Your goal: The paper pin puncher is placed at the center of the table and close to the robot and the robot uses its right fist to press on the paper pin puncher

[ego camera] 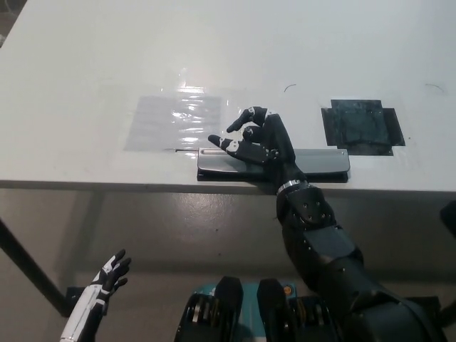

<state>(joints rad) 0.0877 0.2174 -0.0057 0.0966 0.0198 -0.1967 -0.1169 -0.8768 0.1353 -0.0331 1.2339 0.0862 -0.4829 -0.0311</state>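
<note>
Here the black right hand [260, 139] is resting on the paper pin puncher [273, 162] at the table's [85, 57] near edge, fingers half-curled; the white left hand [110, 274] is hanging below, fingers spread
</note>
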